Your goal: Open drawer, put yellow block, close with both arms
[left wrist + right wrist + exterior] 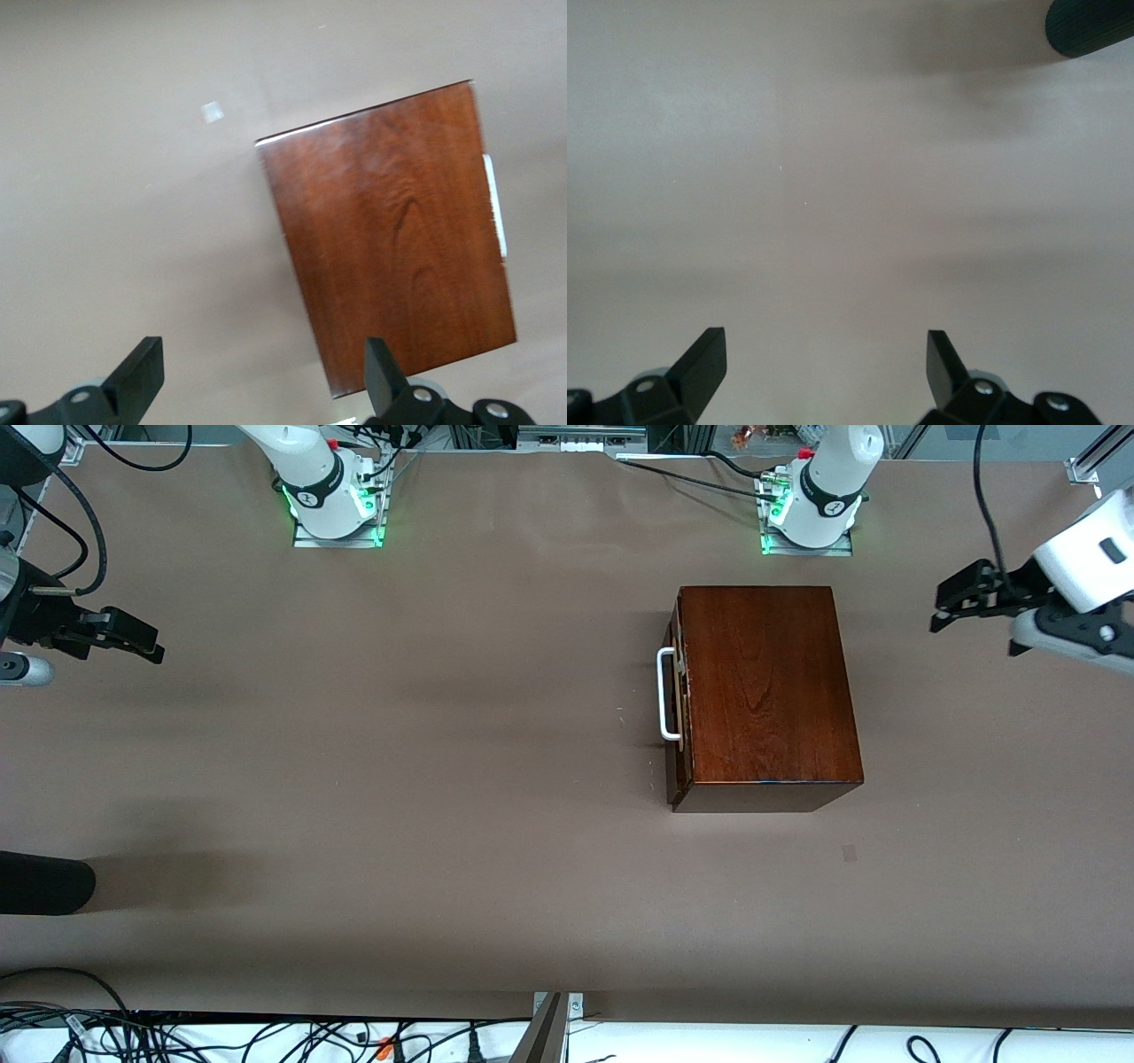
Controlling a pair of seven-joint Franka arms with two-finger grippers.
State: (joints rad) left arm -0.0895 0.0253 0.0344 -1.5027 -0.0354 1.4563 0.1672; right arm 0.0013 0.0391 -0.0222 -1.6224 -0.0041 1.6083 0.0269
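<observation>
Drawer [675,700] shut in box [766,691], toward left arm's end of surface [399,779]. Left claw [257,372] wide open, empty, over surface's end; right claw [824,363] likewise.

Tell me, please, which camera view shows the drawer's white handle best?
The front view: the whole white handle shows as a U-shaped bar on the shut drawer. The left wrist view catches only a thin white strip along the box's edge; the right wrist view shows none of it.
</observation>
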